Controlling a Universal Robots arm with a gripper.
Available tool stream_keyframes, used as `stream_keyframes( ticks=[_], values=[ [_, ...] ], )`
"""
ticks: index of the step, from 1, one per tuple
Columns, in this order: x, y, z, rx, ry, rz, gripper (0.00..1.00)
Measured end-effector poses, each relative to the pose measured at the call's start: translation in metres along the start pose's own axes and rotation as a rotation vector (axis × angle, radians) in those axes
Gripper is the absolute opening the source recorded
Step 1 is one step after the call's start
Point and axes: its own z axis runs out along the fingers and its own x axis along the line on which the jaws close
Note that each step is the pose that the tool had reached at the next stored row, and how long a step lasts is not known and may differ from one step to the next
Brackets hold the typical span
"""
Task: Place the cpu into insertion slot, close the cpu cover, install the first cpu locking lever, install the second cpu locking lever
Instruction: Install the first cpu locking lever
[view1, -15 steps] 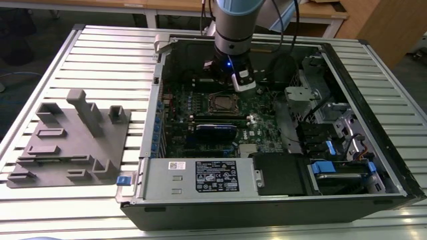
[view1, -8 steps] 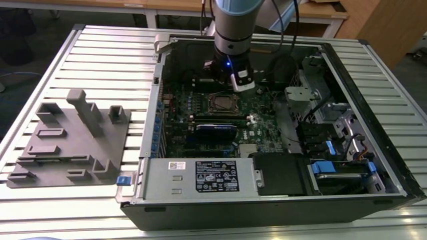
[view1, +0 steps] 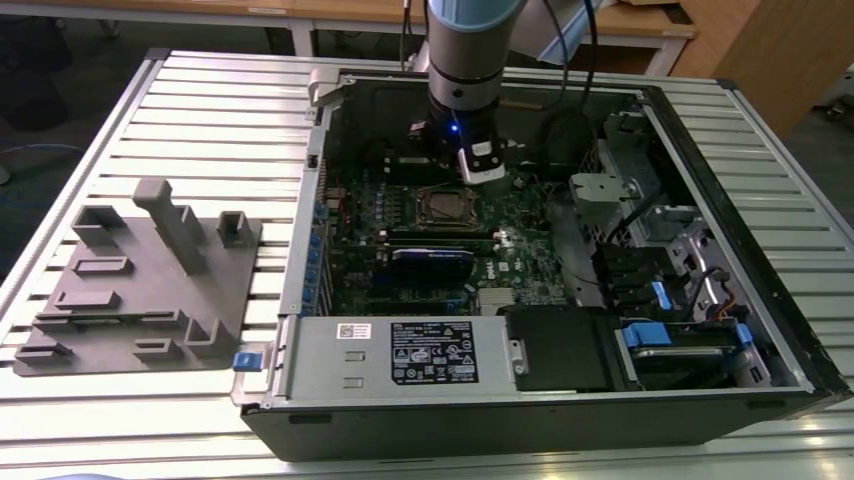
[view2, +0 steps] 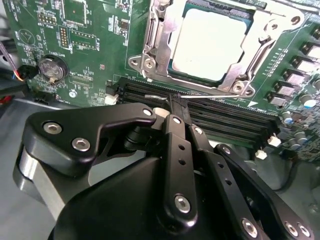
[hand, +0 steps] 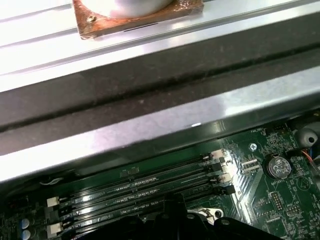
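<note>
Hanging down from the upper centre of the exterior view, the arm holds its gripper low inside the open computer case, just above the green motherboard and close beside the insertion slot. In the second wrist view the cpu lies flat in that slot, its pale metal face showing through the window of the cpu cover, which is folded down over it. The gripper is clenched, its black fingertips pressed together right at a thin silver locking lever that runs along the socket edge nearest the memory slots; whether the tips actually pinch that wire I cannot tell. A round coin battery sits on the board well apart from the socket. In the exterior view the case rests on a slatted metal table, with a labelled power supply box at its lower edge and a grey fixture tray on the exterior view's left, outside the case.
</note>
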Motion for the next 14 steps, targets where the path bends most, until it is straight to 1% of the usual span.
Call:
stream_keyframes(
  ticks=[3, 4, 9, 11, 14],
  values=[
    [0.0001, 0.0001, 0.0007, 0.0001, -0.0064, 0.023, 0.11],
    [0.0001, 0.0001, 0.001, 0.0002, -0.0078, 0.028, 0.11],
    [0.0008, 0.0005, 0.0013, 0.0018, -0.0102, 0.034, 0.11],
    [0.0009, 0.0005, 0.0015, 0.0057, -0.0122, 0.034, 0.11],
    [0.001, 0.0006, 0.0019, 0.0158, -0.0173, 0.032, 0.11]
  ],
)
